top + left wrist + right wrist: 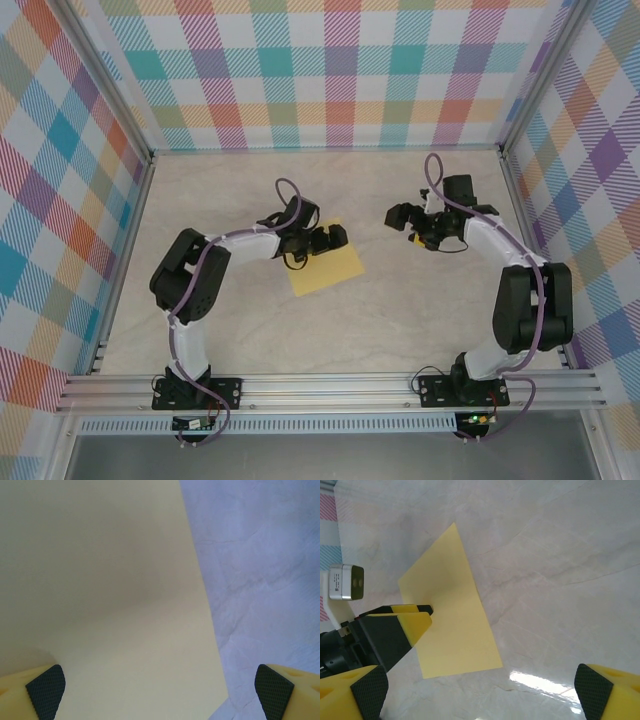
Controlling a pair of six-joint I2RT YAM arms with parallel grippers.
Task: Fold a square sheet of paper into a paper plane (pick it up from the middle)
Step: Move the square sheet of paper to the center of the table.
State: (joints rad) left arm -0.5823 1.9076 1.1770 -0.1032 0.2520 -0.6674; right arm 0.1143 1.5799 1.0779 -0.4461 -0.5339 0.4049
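Two arms reached inward over the pale marbled table (230,200) in the top external view. Flat near the middle lay the square sheet of paper (328,272), bright yellow and turned cornerwise to the near edge. Over its far corner sat the left gripper (335,238); its spread was too small to judge from up there. Off to the sheet's right, clear of it, stood the right gripper (400,215), fingers parted and empty. Bright plaid walls (340,60) closed in three sides.

Left wrist view: sheet under the left and centre, bare table at right, the sheet's straight edge running down between them. Black textured pads (47,690) sat at the two bottom corners, spread as wide as the frame. One was over paper, the other over table past the sheet's edge. Nothing was gripped. Could not tell whether either pad touched down.

Right wrist view: own fingertips (367,692) at both bottom corners, wide apart, holding nothing. The sheet lay ahead on the table, flat and unfolded, well apart from these fingers. The left gripper's yellow-and-black fingers met the sheet's left edge about midway along; contact could not be told. A small silver camera box (347,582) showed behind them. Noted a bright glare patch (535,680) on the table near the right-hand fingertip.
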